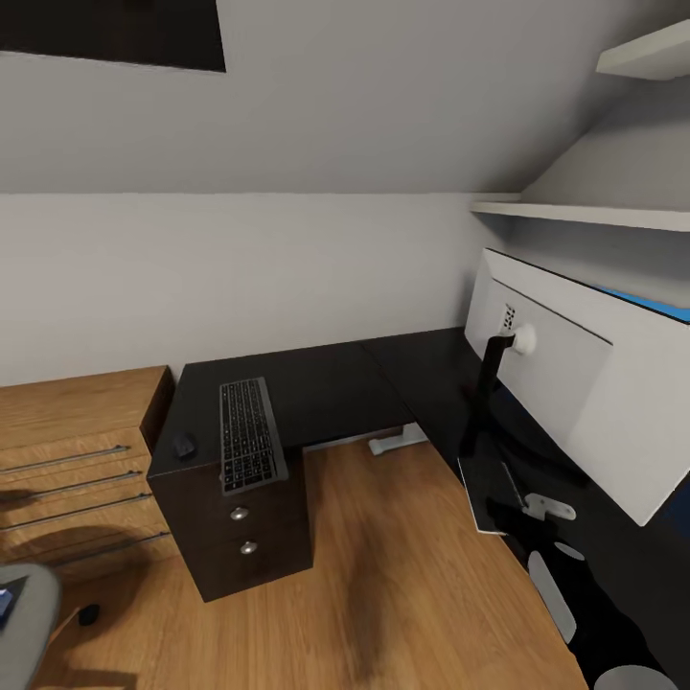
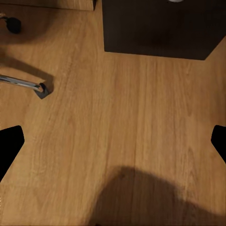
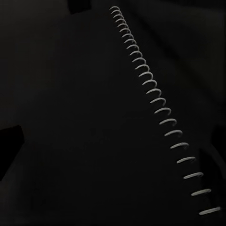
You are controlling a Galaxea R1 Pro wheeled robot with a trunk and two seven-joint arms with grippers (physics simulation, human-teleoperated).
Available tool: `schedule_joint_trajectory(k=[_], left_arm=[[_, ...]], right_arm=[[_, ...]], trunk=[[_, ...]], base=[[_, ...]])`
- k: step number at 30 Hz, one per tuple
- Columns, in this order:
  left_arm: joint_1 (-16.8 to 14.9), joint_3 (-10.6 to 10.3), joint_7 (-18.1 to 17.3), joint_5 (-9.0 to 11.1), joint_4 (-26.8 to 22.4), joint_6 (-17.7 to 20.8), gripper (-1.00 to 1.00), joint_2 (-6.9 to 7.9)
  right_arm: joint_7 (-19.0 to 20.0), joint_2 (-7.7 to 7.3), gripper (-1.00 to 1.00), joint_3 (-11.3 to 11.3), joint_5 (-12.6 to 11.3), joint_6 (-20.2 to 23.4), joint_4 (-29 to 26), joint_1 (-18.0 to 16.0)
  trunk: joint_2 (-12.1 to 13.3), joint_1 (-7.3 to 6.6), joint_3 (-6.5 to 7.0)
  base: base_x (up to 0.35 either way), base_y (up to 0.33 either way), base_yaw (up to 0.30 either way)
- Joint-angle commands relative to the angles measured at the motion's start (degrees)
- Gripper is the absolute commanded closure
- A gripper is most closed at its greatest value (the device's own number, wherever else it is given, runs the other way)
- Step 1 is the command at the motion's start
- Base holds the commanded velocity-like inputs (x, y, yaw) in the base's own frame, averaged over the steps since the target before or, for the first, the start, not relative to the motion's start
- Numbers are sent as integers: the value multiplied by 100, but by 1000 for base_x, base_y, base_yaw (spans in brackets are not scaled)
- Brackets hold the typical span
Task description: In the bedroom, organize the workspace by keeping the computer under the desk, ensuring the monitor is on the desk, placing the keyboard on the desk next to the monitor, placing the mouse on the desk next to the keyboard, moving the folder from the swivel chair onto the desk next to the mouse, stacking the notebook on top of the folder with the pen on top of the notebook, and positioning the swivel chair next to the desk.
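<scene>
The black desk [image 1: 326,383] carries the keyboard [image 1: 251,433] at its left end, with the small black mouse [image 1: 183,446] just left of it. On the desk's right wing the monitor [image 1: 565,383] shows its pale back and black stand arm [image 1: 494,369]. The grey swivel chair seat [image 1: 24,613] sits at the lower left, a blue sliver of folder [image 1: 5,604] on it. My left gripper [image 2: 113,141] hangs open over bare wood floor. My right gripper [image 3: 110,146] is open close above the dark notebook [image 3: 70,117] with its wire spiral [image 3: 155,99].
A light-wood cabinet [image 1: 77,460] stands left of the desk's drawer unit [image 1: 240,537]. A chrome chair leg [image 2: 23,84] and a caster [image 2: 12,23] lie on the floor [image 2: 132,117] near the drawer unit's base [image 2: 160,28]. White shelves [image 1: 594,213] hang above the monitor.
</scene>
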Motion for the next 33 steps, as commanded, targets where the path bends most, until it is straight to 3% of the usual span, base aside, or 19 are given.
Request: schedule_joint_trajectory(k=[1, 10, 26, 33], left_arm=[[1, -13, 17, 56, -4, -17, -100, 4], [1, -13, 21, 49, 136, -15, -100, 5], [1, -14, 21, 47, 169, -15, -100, 2], [1, -14, 21, 47, 169, -15, -100, -1]], right_arm=[[-31, -3, -100, 4, -58, 24, -17, -1], [-57, -2, -100, 2, -51, 21, -581, 3], [-66, 26, -100, 20, -66, 113, -1081, 24], [-66, 169, -100, 28, -87, 828, -1953, 225]], trunk=[[39, -22, 14], [400, -220, 175], [1041, -572, 463], [1322, -725, 588]], base=[[0, 0, 0], [0, 0, 0], [0, 0, 0], [0, 0, 0]])
